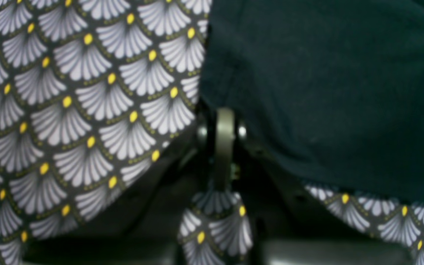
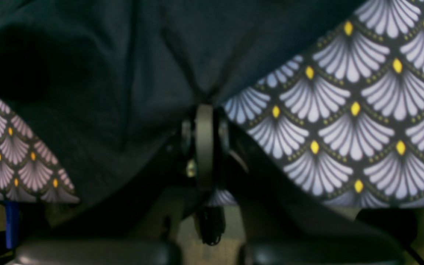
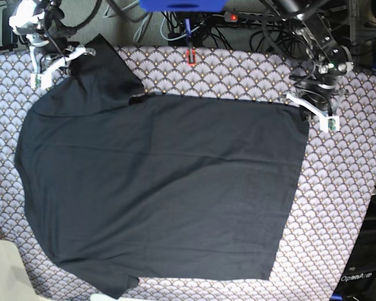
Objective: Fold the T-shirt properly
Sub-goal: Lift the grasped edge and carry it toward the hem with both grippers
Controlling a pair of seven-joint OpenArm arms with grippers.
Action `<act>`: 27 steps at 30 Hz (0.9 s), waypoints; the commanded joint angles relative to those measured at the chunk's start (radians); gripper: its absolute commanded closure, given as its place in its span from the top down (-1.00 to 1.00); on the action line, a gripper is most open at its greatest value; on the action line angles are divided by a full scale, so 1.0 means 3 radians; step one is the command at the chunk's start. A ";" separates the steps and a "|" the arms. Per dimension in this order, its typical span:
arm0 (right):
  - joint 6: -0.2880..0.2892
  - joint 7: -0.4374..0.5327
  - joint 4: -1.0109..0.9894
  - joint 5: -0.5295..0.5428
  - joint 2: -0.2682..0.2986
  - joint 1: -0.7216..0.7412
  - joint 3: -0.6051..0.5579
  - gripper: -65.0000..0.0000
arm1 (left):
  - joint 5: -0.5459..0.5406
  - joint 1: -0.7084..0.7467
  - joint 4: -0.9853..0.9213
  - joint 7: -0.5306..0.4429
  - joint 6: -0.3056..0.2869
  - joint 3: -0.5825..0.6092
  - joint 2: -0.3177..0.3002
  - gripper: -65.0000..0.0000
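T-shirt (image 3: 163, 188) spread flat on the fan-patterned tablecloth (image 3: 338, 207), both grippers clenched on its far corners.
At 11 o'clock the right gripper (image 3: 75, 58) pinches a sleeve; at 2 o'clock the left gripper (image 3: 307, 111) grips the hem. Fingertips closed on cloth, blurred in wrist views.

Matt dark cloth T-shirt (image 3: 163, 188)

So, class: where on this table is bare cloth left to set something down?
Free: the tablecloth strip right of the T-shirt hem, and a narrow band along the bottom edge. Crowded: the top corners, where the right gripper and left gripper pinch the shirt.
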 commanded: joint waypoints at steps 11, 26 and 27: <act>0.0034 -0.0053 0.0449 -0.0014 0.0071 -0.0008 -0.0011 -1.00 | -0.0015 -0.0120 0.0090 -0.0028 -0.0010 0.0007 -0.0018 -1.00; 0.0034 -0.0646 0.0551 -0.0014 0.0597 0.0683 -0.0174 -1.00 | 0.0067 -0.0575 0.0054 0.0238 0.0149 0.0227 -0.0039 -1.00; 0.0034 -0.0687 0.0551 -0.0014 0.0633 0.0734 -0.0215 -1.00 | 0.0108 -0.0652 0.0054 0.0310 0.0159 0.0227 -0.0044 -1.00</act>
